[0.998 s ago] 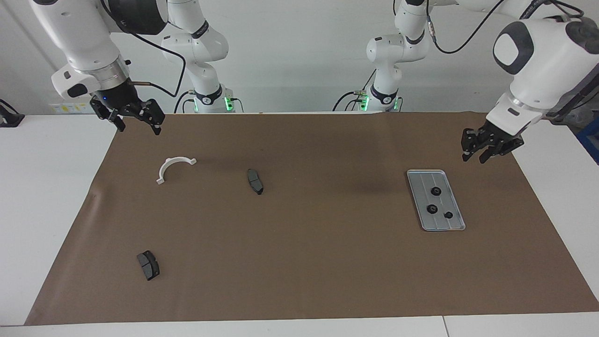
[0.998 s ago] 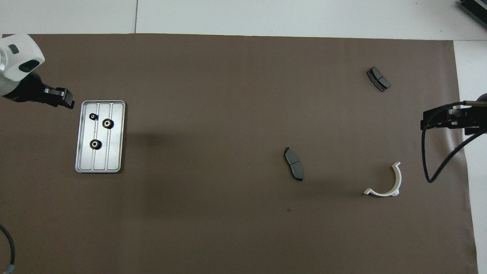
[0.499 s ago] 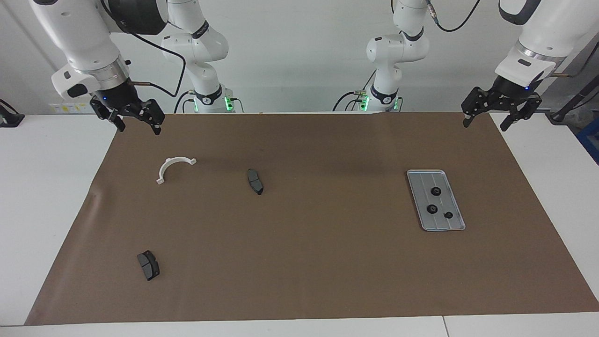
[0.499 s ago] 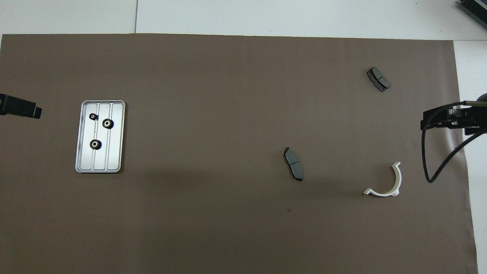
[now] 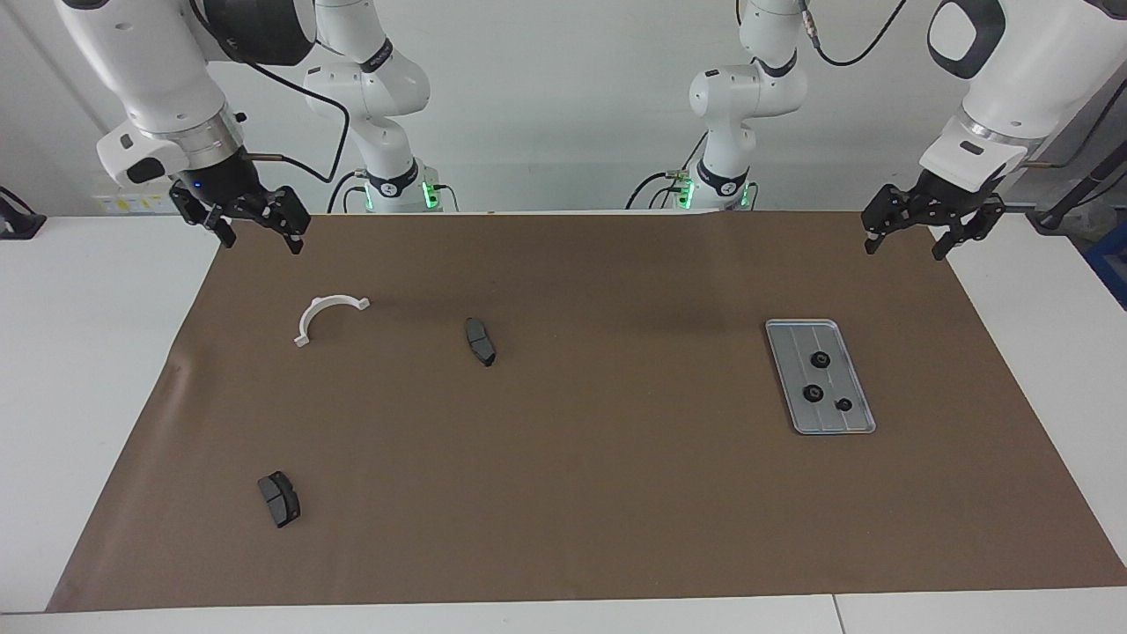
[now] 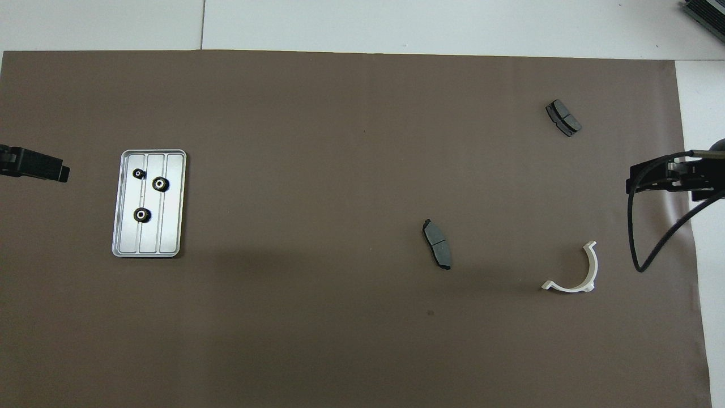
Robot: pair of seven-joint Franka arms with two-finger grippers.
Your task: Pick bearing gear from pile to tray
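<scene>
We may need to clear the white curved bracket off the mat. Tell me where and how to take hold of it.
Probably grip the white curved bracket across the thin middle of its arc, coming straight down from above. It lies flat on the brown mat, so one finger can go inside the curve and one outside. The open right pincer hangs nearest to it.

I find no writing, label, brand, number or sign that I can read, in either view. My arms, the parts and the brown mat all look unmarked. A pale strip (image 5: 132, 203) with yellowish marks lies at the wall edge of the surface, toward my right arm's end; whatever it bears is too small to make out.
</scene>
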